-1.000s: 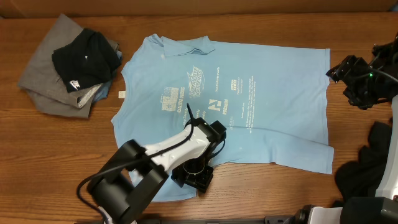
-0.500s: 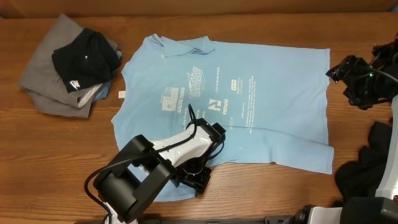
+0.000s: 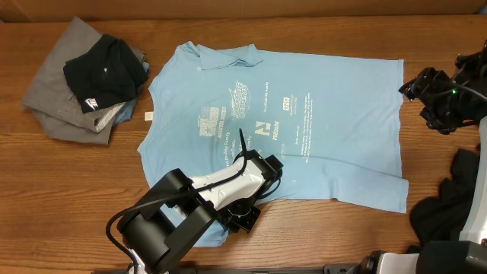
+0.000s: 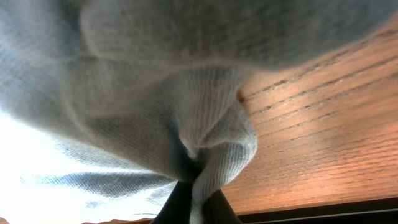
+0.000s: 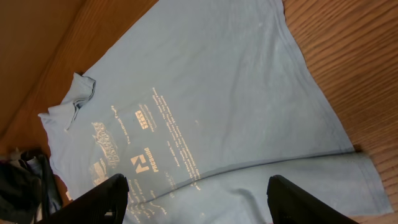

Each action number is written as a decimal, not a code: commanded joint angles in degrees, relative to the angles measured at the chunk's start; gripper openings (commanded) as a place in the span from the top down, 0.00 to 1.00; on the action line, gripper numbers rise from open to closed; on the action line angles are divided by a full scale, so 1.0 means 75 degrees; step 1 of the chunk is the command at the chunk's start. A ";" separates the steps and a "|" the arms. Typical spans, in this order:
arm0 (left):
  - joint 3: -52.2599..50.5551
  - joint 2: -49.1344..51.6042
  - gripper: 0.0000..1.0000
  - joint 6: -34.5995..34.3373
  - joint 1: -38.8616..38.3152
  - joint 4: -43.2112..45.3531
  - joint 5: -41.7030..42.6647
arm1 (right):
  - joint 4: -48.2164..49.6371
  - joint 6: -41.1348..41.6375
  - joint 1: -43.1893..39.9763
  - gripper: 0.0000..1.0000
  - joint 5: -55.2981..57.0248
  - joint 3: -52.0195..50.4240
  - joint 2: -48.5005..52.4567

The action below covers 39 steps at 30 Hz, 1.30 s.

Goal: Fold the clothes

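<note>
Shirt [image 3: 319, 129] on table [image 3: 68, 205] ctr, clothes pile [image 3: 84, 87] to its L, farther back.

Left arm [image 3: 217, 189]: white link, black joints, thin black cable [image 3: 242, 143]. Right arm [image 3: 447, 105]: black housing, green light [image 3: 453, 92].

Left tool [image 4: 194, 200] closed on edge of light blue T-shirt [image 4: 155, 93]

Chest print: white lettering on the light blue T-shirt [image 3: 335, 91] — too small for me to read.
Logo: I make out only an N-like mark [image 5: 138, 163].
Black T-shirt [image 3: 103, 67], counter's left edge: white emblem [image 3: 90, 103] — unreadable.
</note>
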 commanded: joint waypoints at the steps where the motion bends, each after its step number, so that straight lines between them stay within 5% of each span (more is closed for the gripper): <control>1: 0.0093 0.0009 0.96 0.0047 -0.0041 -0.0149 -0.0254 | 0.0029 -0.0026 0.0006 0.25 0.0038 -0.0006 0.0020; 6: 0.0825 -0.0055 0.92 0.0382 -0.0041 -0.1341 -0.0385 | 0.0032 -0.0026 0.0006 0.25 0.0038 -0.0006 0.0020; 12: 0.1775 -0.0055 0.90 0.0388 0.0117 -0.2183 -0.2180 | 0.0079 -0.0026 0.0006 0.24 0.0035 -0.0006 0.0020; 22: 0.2194 -0.0055 0.86 0.1699 0.1154 -0.0519 -0.3045 | 0.0082 -0.0026 0.0006 0.20 0.0035 -0.0006 0.0020; 23: 0.2194 -0.0055 0.82 0.1798 0.1259 -0.0312 -0.3042 | 0.0082 -0.0023 0.0006 0.20 0.0035 -0.0006 0.0020; 25: 0.2209 -0.0055 0.46 0.1781 0.1434 -0.0122 -0.2970 | 0.0082 -0.0026 0.0006 0.20 0.0035 -0.0006 0.0020; 26: 0.2264 -0.0055 0.38 0.1784 0.1539 -0.0187 -0.2783 | 0.0082 -0.0026 0.0006 0.20 0.0035 -0.0006 0.0020; 34: 0.2769 -0.0085 0.48 0.1751 0.1737 -0.1856 -0.0883 | 0.0082 -0.0026 0.0006 0.20 0.0035 -0.0006 0.0020; 39: 0.2346 -0.0082 0.49 0.1236 0.1207 -0.1935 -0.0883 | 0.0079 -0.0029 0.0006 0.20 0.0038 -0.0006 0.0020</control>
